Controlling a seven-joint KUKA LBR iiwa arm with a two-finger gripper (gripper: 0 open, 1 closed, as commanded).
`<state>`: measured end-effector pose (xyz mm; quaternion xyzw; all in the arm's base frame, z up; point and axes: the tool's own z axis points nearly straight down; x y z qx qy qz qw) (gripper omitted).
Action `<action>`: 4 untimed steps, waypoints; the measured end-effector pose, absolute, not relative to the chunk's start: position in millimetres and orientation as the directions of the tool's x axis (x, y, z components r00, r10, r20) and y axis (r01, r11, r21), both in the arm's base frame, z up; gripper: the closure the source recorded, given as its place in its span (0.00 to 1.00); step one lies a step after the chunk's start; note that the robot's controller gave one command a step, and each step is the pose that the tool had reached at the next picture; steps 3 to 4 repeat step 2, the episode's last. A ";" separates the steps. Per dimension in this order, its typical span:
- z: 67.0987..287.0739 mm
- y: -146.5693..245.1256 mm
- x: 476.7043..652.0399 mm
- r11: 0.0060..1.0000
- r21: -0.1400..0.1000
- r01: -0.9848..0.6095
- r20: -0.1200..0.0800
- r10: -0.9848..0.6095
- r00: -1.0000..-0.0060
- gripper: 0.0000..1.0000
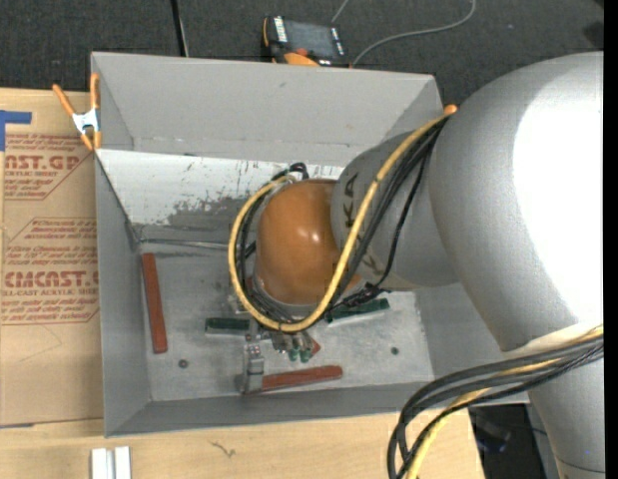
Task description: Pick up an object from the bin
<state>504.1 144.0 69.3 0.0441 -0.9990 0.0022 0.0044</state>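
End effector (281,345) hangs low near the front of the grey bin (259,108); I cannot tell how far open it is, and nothing shows in its hold. The pick looks not yet done. A short red-brown stick (301,375) lies just beside it, a dark green piece (227,324) is near, and a longer red-brown stick (153,302) lies well apart at the left.

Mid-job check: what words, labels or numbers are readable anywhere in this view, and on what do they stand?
"CAST.GP": large red print, its start cut off, on the cardboard sheet left of the bin.
"CELL-CAST ACRYLIC SHEET": small red print under it, same sheet, barely legible.
Other small red lines there: too blurred to read.
Red stick and the other bin items: no lettering to be seen.
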 end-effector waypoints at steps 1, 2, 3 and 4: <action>72.9 149.6 506.8 0.996 0.002 -0.093 0.000 -0.093 -0.996 1.00; 203.2 113.6 525.5 0.999 0.001 -0.045 -0.010 -0.045 -0.999 1.00; 203.2 113.6 525.5 0.999 0.001 -0.045 -0.010 -0.045 -0.999 1.00; 203.2 113.6 525.5 0.999 0.001 -0.045 -0.010 -0.045 -0.999 1.00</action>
